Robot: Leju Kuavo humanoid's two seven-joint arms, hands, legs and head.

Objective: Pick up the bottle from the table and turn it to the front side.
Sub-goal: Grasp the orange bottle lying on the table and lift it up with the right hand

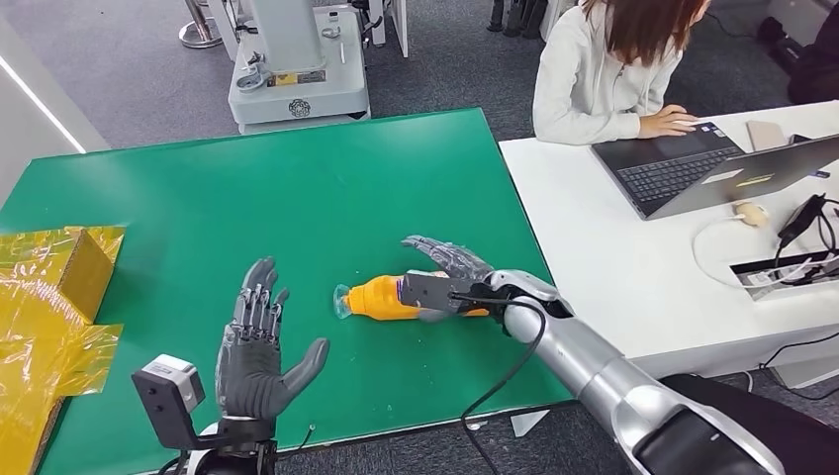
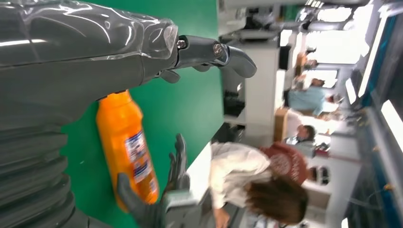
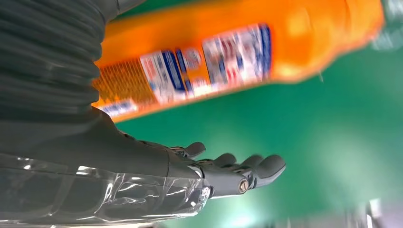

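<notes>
- Left hand (image 1: pixel 259 348): nearest the head camera at 7 o'clock, raised over the green table (image 1: pixel 297 188), palm open, fingers spread and upright, thumb out toward 3 o'clock; holds nothing.
- Right hand (image 1: pixel 450 272): at 5 o'clock, reaching in from the silver forearm; fingers extended and apart, pointing past the far side of the bottle. Whether it actually grips cannot be told; in the right wrist view its fingers (image 3: pixel 237 173) stand straight, apart from the bottle body.
- Orange bottle (image 1: pixel 386 297): lying on its side near the table's near edge, between the two hands, clear cap toward 9 o'clock, label showing in both wrist views.
- Yellow wrapped box (image 1: pixel 59 262): at 9 o'clock, on the table's edge, with loose yellow film nearer the camera.
- White desk (image 1: pixel 613 257): at 3 o'clock, butted against the table, carrying a laptop (image 1: pixel 693 168) and cables.
- Person (image 1: pixel 604 69): at 1 o'clock, seated, one hand on the laptop.
- Grey machine base (image 1: pixel 297 89): at 11 o'clock, on the floor beyond the table.
</notes>
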